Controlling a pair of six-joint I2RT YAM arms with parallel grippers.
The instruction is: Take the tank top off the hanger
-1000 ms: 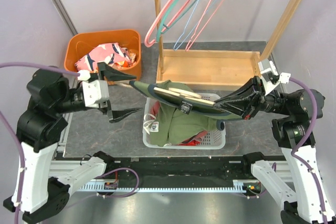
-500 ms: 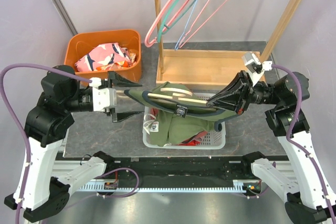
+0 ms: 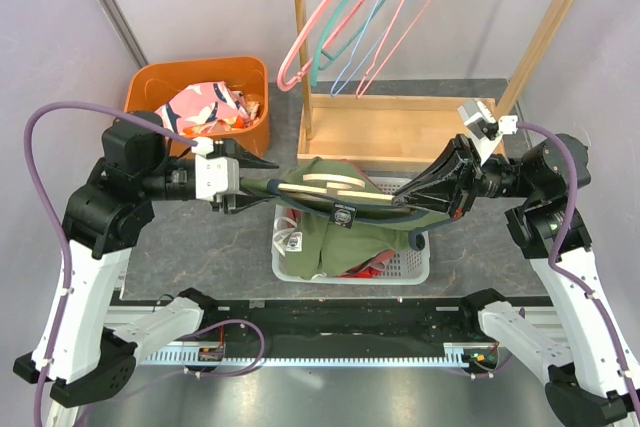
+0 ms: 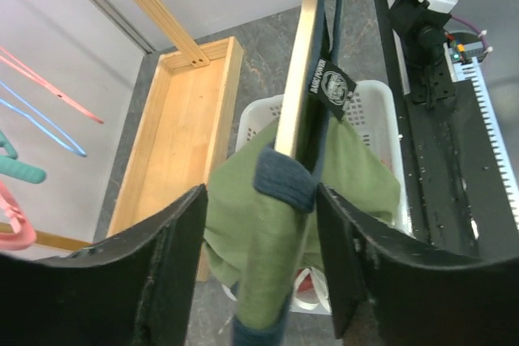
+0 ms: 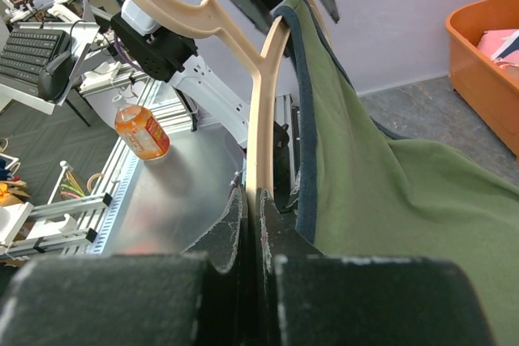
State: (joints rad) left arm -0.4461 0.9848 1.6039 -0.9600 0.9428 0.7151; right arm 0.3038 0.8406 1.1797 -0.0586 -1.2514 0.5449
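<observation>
- As the left tool (image 4: 259,192) has moved in from the side, its jaws have narrowed yet remain apart, flanking the tank top's (image 3: 345,232) dark strap at the hanger's (image 3: 330,184) end.
- Opposite, the right tool (image 3: 408,199) stays clamped on the hanger's other end.
- Below them, the tank top drapes into the basket (image 3: 415,275) on the table (image 3: 200,247); a strap pinch looks imminent.

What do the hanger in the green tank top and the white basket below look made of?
Pale curved hanger: probably smooth unpainted wood, judging by its even tan, matte look. White slotted basket: likely moulded plastic, given its regular slotted walls.
</observation>
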